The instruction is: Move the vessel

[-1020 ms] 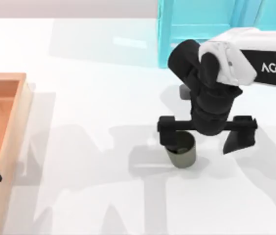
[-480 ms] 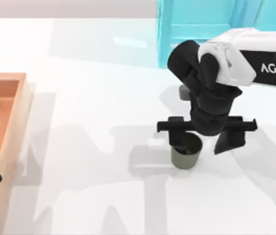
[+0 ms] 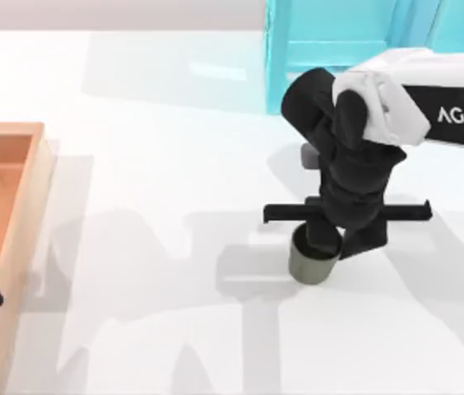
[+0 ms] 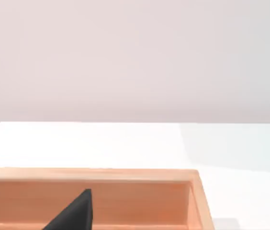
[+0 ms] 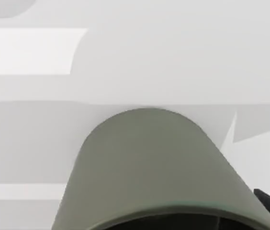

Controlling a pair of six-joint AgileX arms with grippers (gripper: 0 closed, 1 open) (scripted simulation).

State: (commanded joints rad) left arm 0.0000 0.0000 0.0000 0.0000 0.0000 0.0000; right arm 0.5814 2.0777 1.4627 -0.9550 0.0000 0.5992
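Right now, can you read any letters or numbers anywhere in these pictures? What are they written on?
"AGILE": white letters on the dark band of the right arm, in the top view; the word runs off the picture's edge, so any further letters are cut off.
The cup, the wooden tray and the table bear no writing that I can see.

A white table [image 3: 150,164] fills the scene, crossed by soft grey shadows and a paler patch of light at its far side. A turquoise structure [image 3: 331,41] stands at far right. A plain pale wall [image 4: 135,57] rises behind the table.
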